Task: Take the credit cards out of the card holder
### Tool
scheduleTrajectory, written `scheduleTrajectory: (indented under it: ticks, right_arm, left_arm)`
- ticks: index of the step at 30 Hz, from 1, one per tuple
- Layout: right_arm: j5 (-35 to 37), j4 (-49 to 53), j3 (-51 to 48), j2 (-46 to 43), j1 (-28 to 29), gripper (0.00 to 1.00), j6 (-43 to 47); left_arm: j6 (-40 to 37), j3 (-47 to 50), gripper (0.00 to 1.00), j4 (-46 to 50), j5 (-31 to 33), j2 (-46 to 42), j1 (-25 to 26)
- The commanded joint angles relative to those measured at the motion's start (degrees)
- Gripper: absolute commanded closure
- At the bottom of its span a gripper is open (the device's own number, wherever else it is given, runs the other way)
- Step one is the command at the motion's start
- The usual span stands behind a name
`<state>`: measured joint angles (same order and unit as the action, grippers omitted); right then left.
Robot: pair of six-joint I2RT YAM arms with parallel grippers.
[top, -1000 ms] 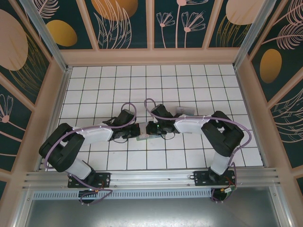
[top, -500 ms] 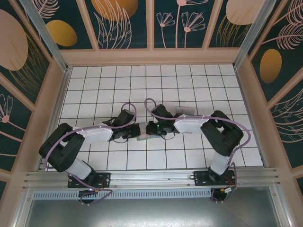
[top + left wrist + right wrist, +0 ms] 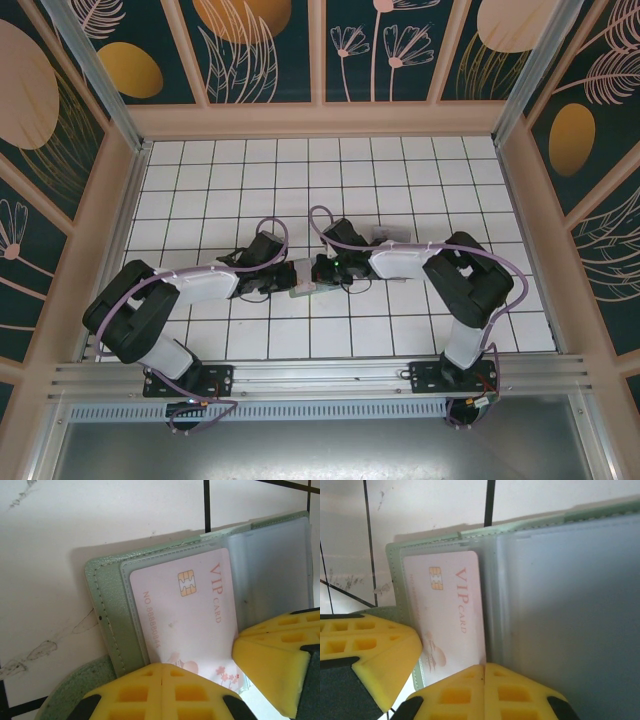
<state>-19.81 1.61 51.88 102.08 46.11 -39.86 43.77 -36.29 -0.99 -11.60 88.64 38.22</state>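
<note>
Left gripper [image 3: 162, 669] is pinched shut on the near edge of the open card holder [image 3: 106, 605]. A pale pink credit card [image 3: 187, 615] sits in the clear pocket right ahead of its fingertips. Right gripper [image 3: 484, 669], jaws pressed together as well, is at the card's inner edge, where that pocket meets the next sleeve. White tiled table [image 3: 75, 520] lies underneath.

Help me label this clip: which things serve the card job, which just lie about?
Job: sage-green folding card holder; pale pink plastic VIP card inside it; left end effector; right end effector.
Lying about: small pale flat item beyond right arm.
</note>
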Motion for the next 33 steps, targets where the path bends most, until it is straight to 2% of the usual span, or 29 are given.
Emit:
scheduleTrajectory:
  ticks: [1,13,22,28,33]
  right_arm:
    - [-1.28,-2.78,-1.42,-0.7,-0.48,1.0,-0.81]
    - [0.11,-1.61,-4.18,-4.98,-3.2,1.0,-0.93]
    - [-1.42,-2.61,-4.7,-4.88,-3.5,1.0,-0.64]
    - [-1.32,-3.01,-2.33,-4.17,-2.95,0.85,0.69]
    - [-2.49,-3.12,-0.5,-1.4,-2.87,0.83,1.38]
  left_arm:
    - [0.36,1.49,1.0,0.99,-1.25,1.45,-0.08]
    - [0.44,1.66,1.0,4.59,2.51,2.33,-0.09]
    - [0.27,1.28,1.0,4.29,1.58,2.2,-0.07]
    - [0.0,1.14,1.0,3.52,0.61,2.02,-0.09]
    - [0.08,1.14,1.0,3.3,0.41,2.0,-0.11]
